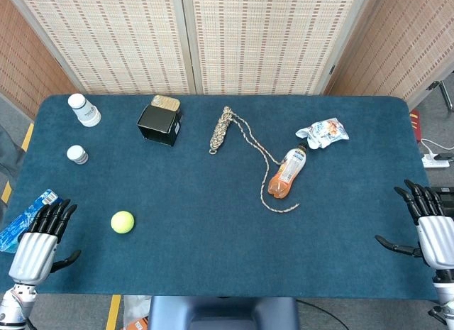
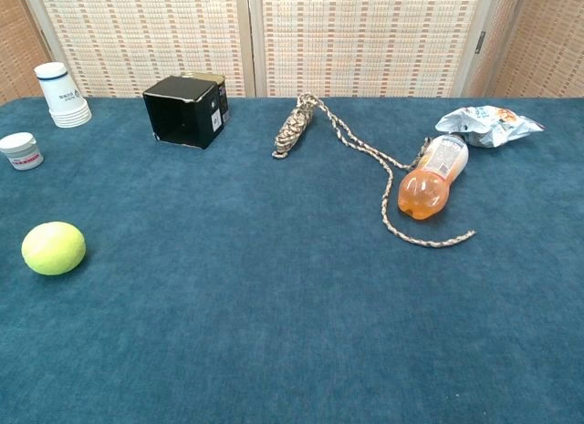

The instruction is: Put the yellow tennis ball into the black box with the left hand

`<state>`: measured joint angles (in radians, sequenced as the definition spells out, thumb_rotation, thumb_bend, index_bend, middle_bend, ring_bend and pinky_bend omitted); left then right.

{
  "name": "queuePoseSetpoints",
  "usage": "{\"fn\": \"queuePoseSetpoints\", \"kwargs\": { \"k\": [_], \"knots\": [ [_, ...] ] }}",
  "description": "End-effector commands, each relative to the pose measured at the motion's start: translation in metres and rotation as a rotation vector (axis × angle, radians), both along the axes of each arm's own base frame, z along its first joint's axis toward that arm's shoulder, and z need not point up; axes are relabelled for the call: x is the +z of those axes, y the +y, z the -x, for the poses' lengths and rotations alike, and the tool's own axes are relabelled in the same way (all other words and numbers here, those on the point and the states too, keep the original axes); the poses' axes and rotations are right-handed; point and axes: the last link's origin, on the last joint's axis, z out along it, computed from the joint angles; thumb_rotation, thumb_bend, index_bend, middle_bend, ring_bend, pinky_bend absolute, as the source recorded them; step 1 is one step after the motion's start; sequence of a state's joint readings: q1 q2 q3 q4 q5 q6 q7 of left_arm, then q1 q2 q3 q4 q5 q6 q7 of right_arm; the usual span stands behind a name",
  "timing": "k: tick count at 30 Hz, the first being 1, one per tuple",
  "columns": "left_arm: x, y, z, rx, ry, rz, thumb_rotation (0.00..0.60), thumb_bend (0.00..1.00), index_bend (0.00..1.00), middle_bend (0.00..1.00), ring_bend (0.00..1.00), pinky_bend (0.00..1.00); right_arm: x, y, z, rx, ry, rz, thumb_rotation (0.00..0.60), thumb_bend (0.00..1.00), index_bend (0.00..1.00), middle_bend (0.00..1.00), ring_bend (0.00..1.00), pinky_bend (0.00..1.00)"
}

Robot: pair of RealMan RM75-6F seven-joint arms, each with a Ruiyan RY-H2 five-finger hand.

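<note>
The yellow tennis ball [image 1: 122, 221] [image 2: 53, 248] lies on the blue table near its front left. The black box [image 1: 159, 124] [image 2: 185, 111] stands at the back left, its open side facing the front. My left hand [image 1: 39, 240] hovers at the table's front left corner, to the left of the ball and apart from it, fingers spread and holding nothing. My right hand [image 1: 428, 228] hovers at the front right edge, also spread and empty. Neither hand appears in the chest view.
A stack of white cups [image 1: 84, 109] and a small white jar [image 1: 77, 155] stand at the left. A braided rope [image 1: 225, 119], an orange drink bottle [image 1: 286, 174] and a crumpled snack bag [image 1: 325, 133] lie toward the right. A blue packet [image 1: 21, 220] lies at the left edge.
</note>
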<state>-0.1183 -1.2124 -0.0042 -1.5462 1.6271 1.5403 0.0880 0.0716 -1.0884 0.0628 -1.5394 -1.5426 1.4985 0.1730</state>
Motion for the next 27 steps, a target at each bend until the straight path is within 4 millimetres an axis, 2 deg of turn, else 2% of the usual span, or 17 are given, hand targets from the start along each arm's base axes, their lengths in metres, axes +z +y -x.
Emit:
{"fn": "queuePoseSetpoints", "kwargs": {
  "k": [1, 12, 15, 16, 18, 19, 20, 21, 22, 23, 25, 26, 27],
  "knots": [
    [0.0000, -0.0007, -0.0002, -0.005, -0.018, -0.004, 0.486, 0.16, 0.00, 0.00, 0.00, 0.04, -0.0014, 0.0002, -0.0010, 0.003, 0.005, -0.004, 0.600, 0.00, 0.12, 0.00, 0.00, 0.00],
    [-0.0002, -0.0043, 0.0010, -0.020, 0.017, 0.012, 0.485, 0.16, 0.00, 0.00, 0.00, 0.04, -0.0032, 0.0042, -0.0020, 0.010, 0.010, -0.008, 0.600, 0.00, 0.11, 0.00, 0.00, 0.00],
    [0.0007, -0.0018, -0.0001, -0.057, -0.020, -0.005, 0.457, 0.16, 0.01, 0.00, 0.00, 0.06, -0.0059, 0.0036, -0.0040, 0.010, 0.019, -0.013, 0.600, 0.00, 0.11, 0.00, 0.00, 0.00],
    [0.0008, -0.0016, -0.0004, -0.070, -0.033, -0.012, 0.436, 0.16, 0.03, 0.00, 0.00, 0.10, -0.0063, 0.0036, -0.0041, 0.009, 0.019, -0.014, 0.600, 0.00, 0.11, 0.00, 0.00, 0.00],
    [0.0017, -0.0005, -0.0034, -0.140, -0.087, -0.046, 0.373, 0.16, 0.16, 0.11, 0.06, 0.28, -0.0069, 0.0033, -0.0048, 0.010, 0.017, -0.014, 0.600, 0.00, 0.11, 0.00, 0.00, 0.00],
    [0.0026, -0.0006, -0.0045, -0.190, -0.122, -0.068, 0.309, 0.16, 0.33, 0.31, 0.19, 0.46, -0.0074, 0.0030, -0.0049, 0.011, 0.017, -0.015, 0.600, 0.00, 0.11, 0.00, 0.00, 0.00],
    [0.0023, -0.0015, -0.0049, -0.231, -0.144, -0.072, 0.245, 0.16, 0.53, 0.56, 0.39, 0.65, -0.0077, 0.0027, -0.0050, 0.011, 0.018, -0.017, 0.600, 0.00, 0.11, 0.00, 0.00, 0.00],
    [0.0016, -0.0030, -0.0050, -0.273, -0.169, -0.057, 0.205, 0.16, 0.66, 0.71, 0.52, 0.75, -0.0081, 0.0025, -0.0049, 0.012, 0.019, -0.022, 0.600, 0.00, 0.11, 0.00, 0.00, 0.00],
    [0.0012, -0.0046, -0.0037, -0.316, -0.188, -0.038, 0.144, 0.17, 0.86, 0.91, 0.74, 0.91, -0.0084, 0.0021, -0.0049, 0.013, 0.019, -0.027, 0.600, 0.00, 0.11, 0.00, 0.00, 0.00],
    [0.0004, -0.0057, -0.0016, -0.336, -0.183, -0.026, 0.112, 0.16, 0.96, 0.99, 0.86, 0.97, -0.0081, 0.0019, -0.0050, 0.013, 0.017, -0.027, 0.600, 0.00, 0.11, 0.00, 0.00, 0.00],
    [-0.0002, -0.0057, 0.0029, -0.345, -0.165, -0.032, 0.074, 0.16, 1.00, 1.00, 0.96, 1.00, -0.0075, 0.0016, -0.0048, 0.010, 0.013, -0.024, 0.600, 0.00, 0.11, 0.00, 0.00, 0.00],
    [-0.0010, -0.0056, 0.0041, -0.343, -0.160, -0.038, 0.072, 0.16, 1.00, 1.00, 0.98, 1.00, -0.0074, 0.0016, -0.0046, 0.009, 0.012, -0.024, 0.600, 0.00, 0.11, 0.00, 0.00, 0.00],
    [-0.0017, -0.0057, 0.0050, -0.340, -0.159, -0.035, 0.098, 0.16, 1.00, 1.00, 1.00, 1.00, -0.0073, 0.0017, -0.0043, 0.008, 0.012, -0.026, 0.600, 0.00, 0.11, 0.00, 0.00, 0.00]
  ]
}}
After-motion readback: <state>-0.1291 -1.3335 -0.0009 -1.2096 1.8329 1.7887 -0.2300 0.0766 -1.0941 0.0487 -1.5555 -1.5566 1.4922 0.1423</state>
